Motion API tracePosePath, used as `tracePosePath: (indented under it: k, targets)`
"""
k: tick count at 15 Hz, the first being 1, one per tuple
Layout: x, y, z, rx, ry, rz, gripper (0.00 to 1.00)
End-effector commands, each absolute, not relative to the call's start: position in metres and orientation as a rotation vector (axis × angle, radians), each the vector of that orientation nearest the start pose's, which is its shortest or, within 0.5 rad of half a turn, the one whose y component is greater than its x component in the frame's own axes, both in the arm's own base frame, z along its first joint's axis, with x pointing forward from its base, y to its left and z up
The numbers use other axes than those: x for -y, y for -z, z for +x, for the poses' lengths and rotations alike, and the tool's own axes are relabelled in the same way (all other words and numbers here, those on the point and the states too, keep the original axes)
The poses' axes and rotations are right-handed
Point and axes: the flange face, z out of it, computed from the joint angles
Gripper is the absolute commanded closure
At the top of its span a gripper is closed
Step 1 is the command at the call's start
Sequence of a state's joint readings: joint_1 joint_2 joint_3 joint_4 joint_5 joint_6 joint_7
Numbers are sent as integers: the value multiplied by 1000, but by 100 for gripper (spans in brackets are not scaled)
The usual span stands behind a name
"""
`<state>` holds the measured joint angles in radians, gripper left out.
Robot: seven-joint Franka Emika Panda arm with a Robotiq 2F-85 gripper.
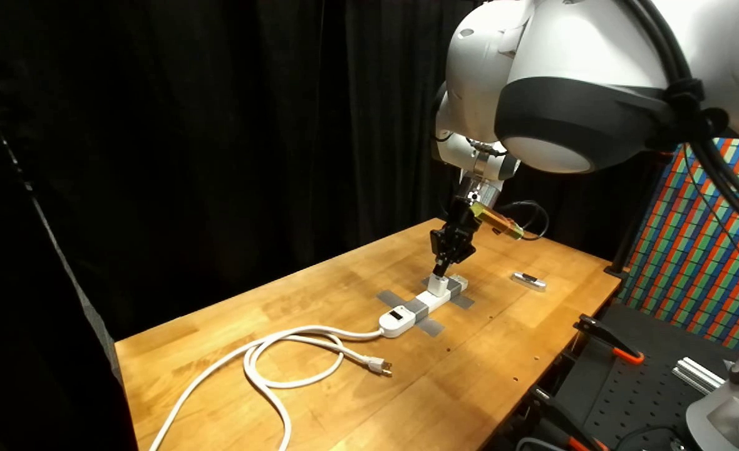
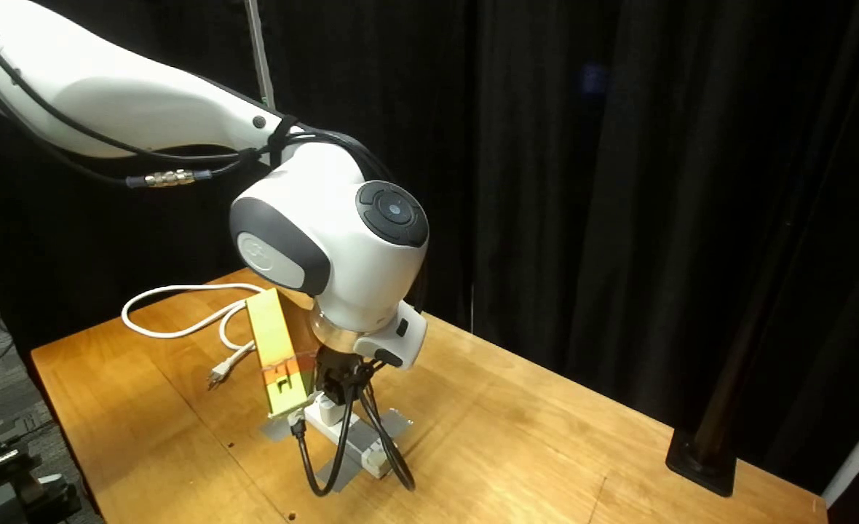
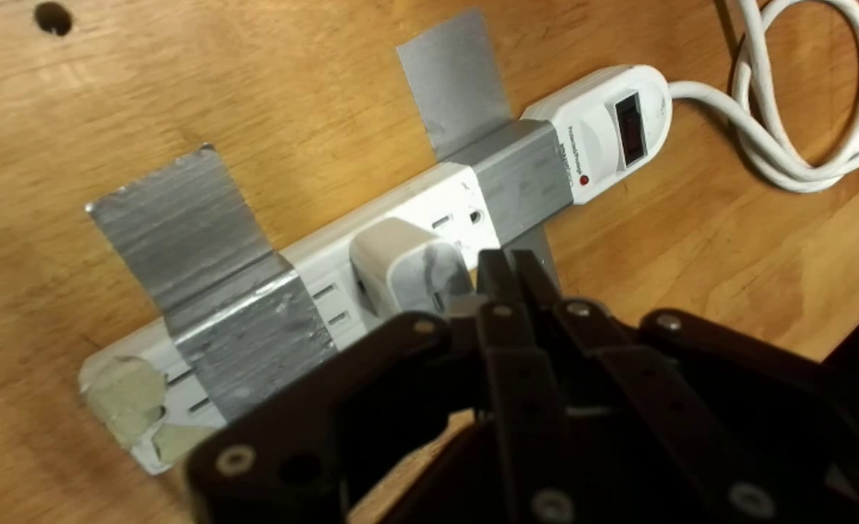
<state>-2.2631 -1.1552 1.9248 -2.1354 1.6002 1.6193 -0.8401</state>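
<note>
- Currently, gripper (image 3: 513,257) is clenched, jaws together; contact with white adapter (image 3: 411,266) can't be told.
- Adapter is stood on the outlet face of power strip (image 3: 331,269), right by the gripper.
- Strip is strapped to wooden table (image 1: 457,376) by grey tape (image 3: 466,84).
- Small silver-and-black object (image 1: 528,280) is laid near the strip.
- White cord (image 3: 808,177) is looped on the table, plug (image 1: 377,364) lying loose.
- Black curtain (image 2: 619,218) is hung behind.

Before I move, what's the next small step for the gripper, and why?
I'd probably raise the shut gripper slightly: its jaws stand together right by the white plug-in block, with nothing visible between them, and the block sits on the power strip. Contact is hard to judge, so lifting seems safer than opening there.
</note>
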Motion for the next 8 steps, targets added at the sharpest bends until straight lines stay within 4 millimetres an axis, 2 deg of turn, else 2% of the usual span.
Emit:
tracePosePath:
  k: [1,4,5,6,7,8]
  targets:
    - [116,-132,506,-469,-56,-2597,93]
    - [117,-132,505,-483,-59,-2597,91]
    - [117,-131,504,-500,-71,-2595,66]
    - [118,-128,500,-563,-136,-2590,66]
    - [115,-130,504,-500,-103,-2595,86]
    - [116,-129,502,-524,-113,-2592,78]
